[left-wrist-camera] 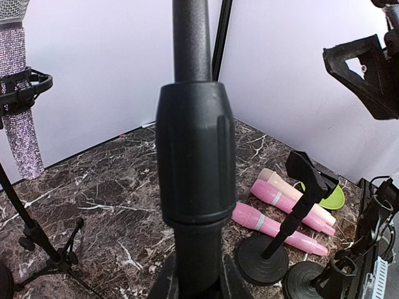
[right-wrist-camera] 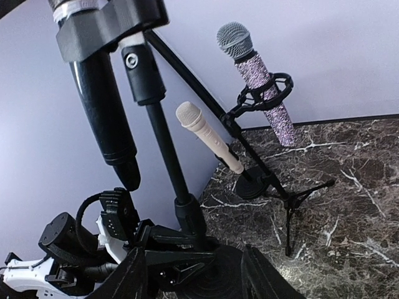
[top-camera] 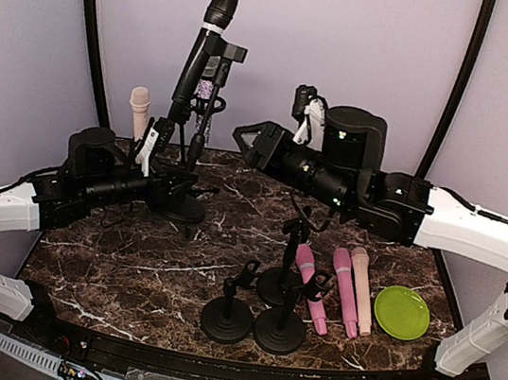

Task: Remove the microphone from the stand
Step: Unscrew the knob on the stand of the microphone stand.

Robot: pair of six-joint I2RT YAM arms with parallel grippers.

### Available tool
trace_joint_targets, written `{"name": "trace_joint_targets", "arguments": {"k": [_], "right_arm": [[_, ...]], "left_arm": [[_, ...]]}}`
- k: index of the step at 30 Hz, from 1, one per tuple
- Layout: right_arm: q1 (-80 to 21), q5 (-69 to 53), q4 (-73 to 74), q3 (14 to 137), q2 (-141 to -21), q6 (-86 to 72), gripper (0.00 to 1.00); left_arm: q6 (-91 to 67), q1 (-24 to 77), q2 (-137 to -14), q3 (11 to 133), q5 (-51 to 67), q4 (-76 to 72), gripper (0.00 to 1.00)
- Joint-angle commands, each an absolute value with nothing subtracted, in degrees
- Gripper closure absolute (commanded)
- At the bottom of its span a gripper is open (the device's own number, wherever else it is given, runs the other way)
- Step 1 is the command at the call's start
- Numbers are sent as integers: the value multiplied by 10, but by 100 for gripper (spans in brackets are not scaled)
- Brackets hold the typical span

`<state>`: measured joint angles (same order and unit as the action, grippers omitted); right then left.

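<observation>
A black microphone (top-camera: 201, 53) sits tilted in the clip of a tall black stand (top-camera: 192, 143) at the back left; it also shows in the right wrist view (right-wrist-camera: 103, 106). My left gripper (top-camera: 171, 182) is shut on the stand's lower pole (left-wrist-camera: 194, 156) well above its round base (top-camera: 180, 208); its fingers (left-wrist-camera: 163, 283) press both sides of the pole. My right gripper (top-camera: 242, 139) is open and empty in the air, right of the stand and lower than the microphone; in its own view (right-wrist-camera: 193, 274) the pole (right-wrist-camera: 165, 143) stands ahead.
A glitter microphone (right-wrist-camera: 259, 81) on a tripod stand and a cream microphone (right-wrist-camera: 209, 137) on a small stand are behind. Three short empty stands (top-camera: 256, 305), two pink microphones (top-camera: 330, 287), a cream one (top-camera: 362, 287) and a green plate (top-camera: 401, 312) lie front right.
</observation>
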<state>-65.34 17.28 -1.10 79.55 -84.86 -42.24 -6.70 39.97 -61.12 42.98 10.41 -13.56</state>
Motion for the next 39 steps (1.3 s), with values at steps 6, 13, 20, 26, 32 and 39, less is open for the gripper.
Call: {"name": "trace_joint_targets", "arguments": {"k": [6, 13, 20, 26, 32, 39], "right_arm": [[-697, 190, 81, 964, -987, -427, 40], [-697, 202, 157, 1056, -1057, -430, 47], [-695, 224, 200, 1123, -1099, -421, 52], [-689, 242, 217, 1150, -1116, -411, 53], [-677, 227, 218, 1163, -1122, -406, 55], [-670, 218, 214, 1159, -1122, -400, 64]], "left_arm": [[-76, 398, -607, 439, 105, -194, 100], [-78, 398, -606, 439, 115, -197, 100], [-77, 398, -603, 436, 129, -205, 100], [-79, 398, -604, 433, 137, -210, 100], [-77, 398, -606, 433, 149, -213, 100], [-76, 398, -608, 433, 152, -213, 100]]}}
